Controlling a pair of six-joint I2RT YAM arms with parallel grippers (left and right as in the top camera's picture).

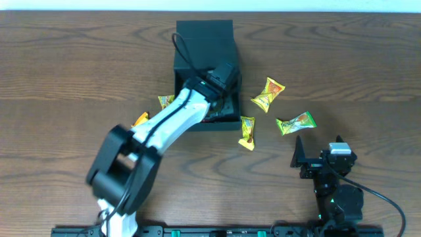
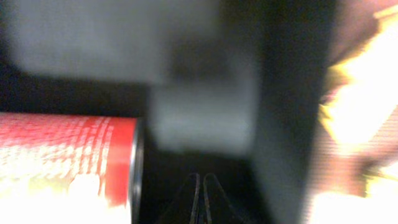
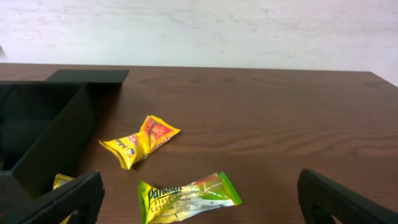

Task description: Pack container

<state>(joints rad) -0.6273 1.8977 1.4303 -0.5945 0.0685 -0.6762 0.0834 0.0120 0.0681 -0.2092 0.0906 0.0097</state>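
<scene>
The container [image 1: 197, 62], a nearly black square box, stands open at the table's far middle with its flap lid [image 1: 204, 29] lying behind it. My left gripper [image 1: 223, 80] reaches down inside it. In the blurred left wrist view its fingers [image 2: 200, 198] are pressed together with nothing between them, and a red crisp can [image 2: 62, 155] lies just to their left inside the box. My right gripper [image 3: 200, 180] stands open well above the table, right of the container [image 3: 43, 124]. A green pandan packet [image 3: 186, 198] lies on the wood ahead of its fingers, untouched.
Loose packets lie around the box: a yellow one [image 1: 268, 94] and the green one [image 1: 296, 122] to the right, a yellow one [image 1: 247, 131] at the front right corner, two more [image 1: 166, 101] [image 1: 140, 120] on the left. The right gripper [image 1: 309, 158] sits near the front edge.
</scene>
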